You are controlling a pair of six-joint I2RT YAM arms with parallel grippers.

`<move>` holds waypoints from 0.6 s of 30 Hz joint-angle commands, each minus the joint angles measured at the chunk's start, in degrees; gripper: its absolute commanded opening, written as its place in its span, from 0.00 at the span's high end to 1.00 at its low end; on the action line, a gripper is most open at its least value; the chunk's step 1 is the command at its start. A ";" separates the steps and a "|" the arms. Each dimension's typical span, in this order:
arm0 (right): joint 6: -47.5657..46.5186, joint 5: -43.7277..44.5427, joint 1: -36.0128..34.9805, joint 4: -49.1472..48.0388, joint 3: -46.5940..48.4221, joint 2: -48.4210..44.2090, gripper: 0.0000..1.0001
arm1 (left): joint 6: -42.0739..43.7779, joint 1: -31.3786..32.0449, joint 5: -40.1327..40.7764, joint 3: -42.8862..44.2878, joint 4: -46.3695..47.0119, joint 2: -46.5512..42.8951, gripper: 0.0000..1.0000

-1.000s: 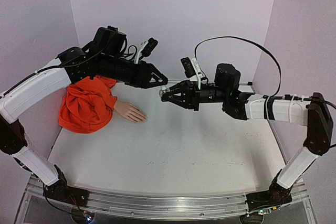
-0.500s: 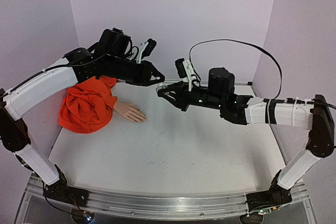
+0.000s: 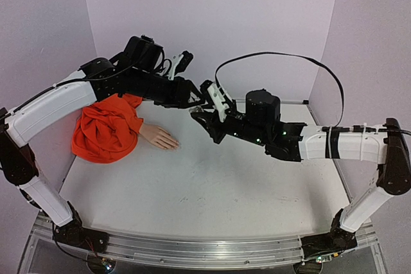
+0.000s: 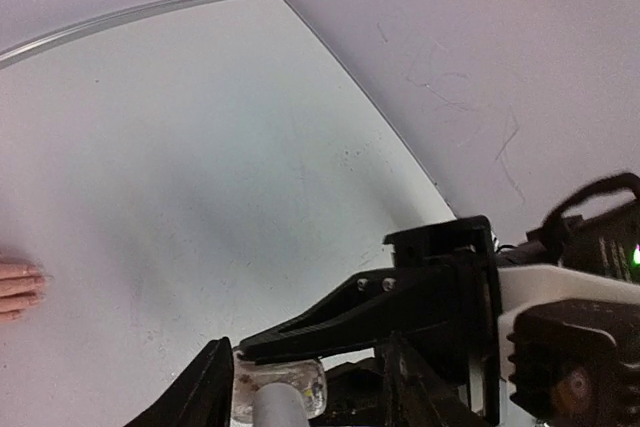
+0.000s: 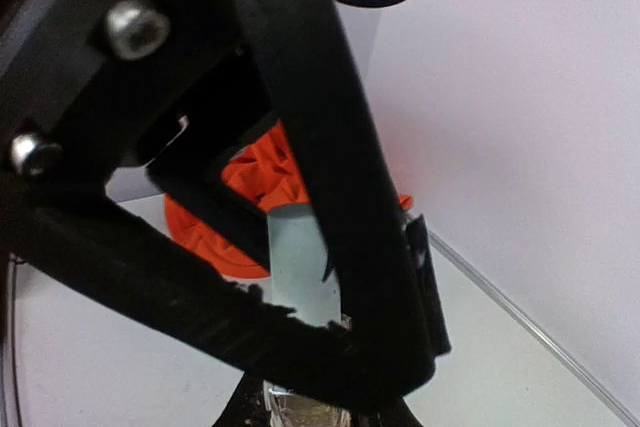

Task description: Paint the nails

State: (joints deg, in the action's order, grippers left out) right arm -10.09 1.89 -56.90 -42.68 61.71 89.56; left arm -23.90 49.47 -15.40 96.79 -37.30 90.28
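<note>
- The right gripper (image 3: 196,115) has shifted left to meet the left gripper (image 3: 194,101); it clamps the bottle (image 4: 280,387).
- The left gripper's fingers (image 4: 213,392) stand apart astride the grey cap (image 5: 300,262).
- The nails (image 4: 36,294) lie on the table (image 3: 225,178), leftward, half cut off.

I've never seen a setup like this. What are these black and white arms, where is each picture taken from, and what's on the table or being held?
These are two robot arms bolted side by side at the near edge. The wide picture looks down from above and behind them; the other two come from a camera on each wrist. On the white table lies a small mannequin hand with an orange sleeve. In mid-air the right gripper holds a small clear bottle, and the left gripper sits around its grey cap; whether it is shut is unclear. The nails are too small to judge.
</note>
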 commanded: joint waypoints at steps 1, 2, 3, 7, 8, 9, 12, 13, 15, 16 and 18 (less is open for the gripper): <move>4.57 -28.24 7.20 -0.21 3.21 -1.71 1.00 | 1.86 0.45 -4.25 1.78 -0.43 -2.44 0.39; 7.18 -33.91 9.09 -0.71 3.39 -0.85 1.00 | 2.18 0.45 -4.85 1.67 -0.29 -2.81 0.32; 9.22 -39.45 10.66 -1.27 3.97 0.04 1.00 | 2.33 0.45 -5.28 1.43 0.11 -3.29 0.26; 18.22 -54.74 13.40 -5.55 5.98 3.80 1.00 | 2.54 0.45 -7.31 -0.78 2.95 -4.86 0.22; 19.93 -56.67 13.61 -7.93 6.04 4.39 1.00 | 2.47 0.45 -7.36 -1.08 3.13 -4.93 0.23; 21.57 -57.85 13.70 -9.74 5.98 4.88 1.00 | 2.41 0.45 -7.43 -1.35 3.23 -4.82 0.26; 25.08 -59.54 13.92 -13.58 5.70 5.55 1.00 | 2.05 0.45 -7.40 -1.98 3.59 -4.96 0.37; 25.67 -60.00 13.88 -14.14 5.70 5.67 1.00 | 2.02 0.49 -7.37 -2.19 3.81 -5.14 0.40; 26.43 -60.59 13.93 -14.97 5.70 5.87 1.00 | 2.02 0.45 -7.41 -2.19 4.14 -5.12 0.47; 26.71 -60.65 13.93 -15.18 5.70 5.89 1.00 | 2.09 0.45 -7.70 -2.10 4.23 -5.03 0.51; 27.04 -60.61 13.93 -15.45 5.55 5.81 1.00 | 2.34 0.45 -8.16 -1.60 4.18 -4.62 0.58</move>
State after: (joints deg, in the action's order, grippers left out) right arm 13.34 -53.80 -42.92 -50.70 64.93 95.70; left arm -22.35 49.71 -22.13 94.48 -35.90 87.18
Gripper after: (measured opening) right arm 0.220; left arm 0.468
